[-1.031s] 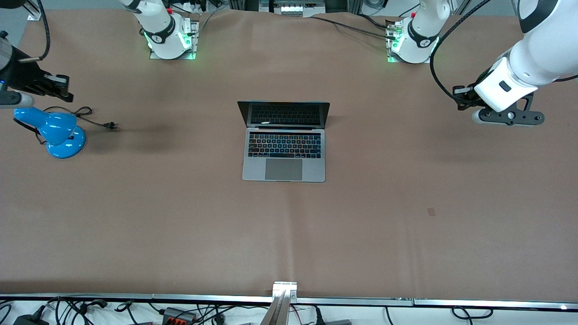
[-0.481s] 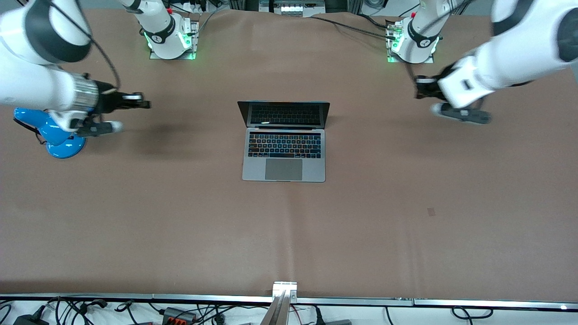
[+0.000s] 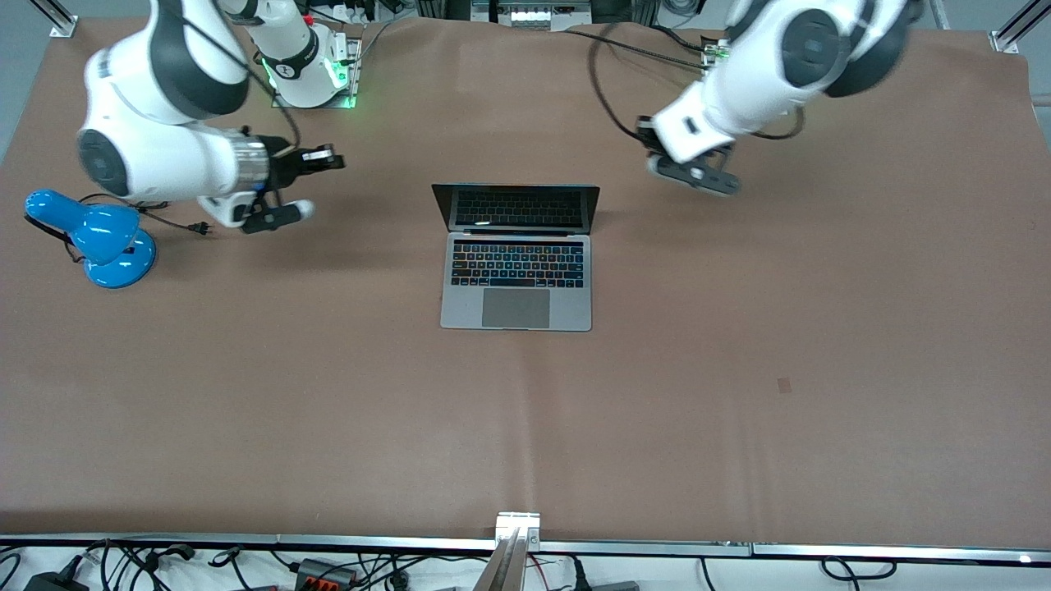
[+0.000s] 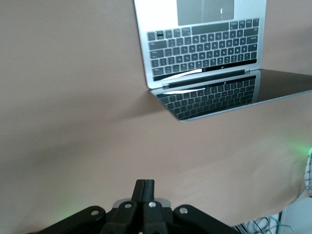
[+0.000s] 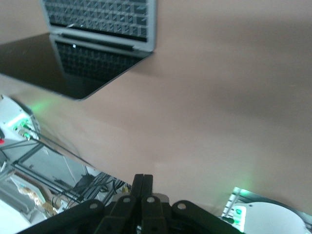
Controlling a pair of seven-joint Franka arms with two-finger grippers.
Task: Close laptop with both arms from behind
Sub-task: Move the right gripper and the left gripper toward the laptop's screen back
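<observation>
The grey laptop (image 3: 516,271) lies open at the table's middle, its dark screen (image 3: 517,207) standing at the edge toward the robots' bases. It also shows in the left wrist view (image 4: 204,46) and the right wrist view (image 5: 97,19). My right gripper (image 3: 328,158) is shut and empty, over the table between a blue lamp and the laptop's screen. My left gripper (image 3: 647,135) is shut and empty, over the table beside the screen toward the left arm's end. Shut fingertips show in both wrist views, the left (image 4: 145,187) and the right (image 5: 143,181). Neither gripper touches the laptop.
A blue desk lamp (image 3: 103,238) stands toward the right arm's end, its black cord and plug (image 3: 201,228) lying on the brown table cover (image 3: 739,369). The arm bases (image 3: 308,66) (image 3: 751,82) stand along the table's edge.
Both arms have swung in from the table's ends toward the laptop's screen. The laptop has not moved and stays open.
</observation>
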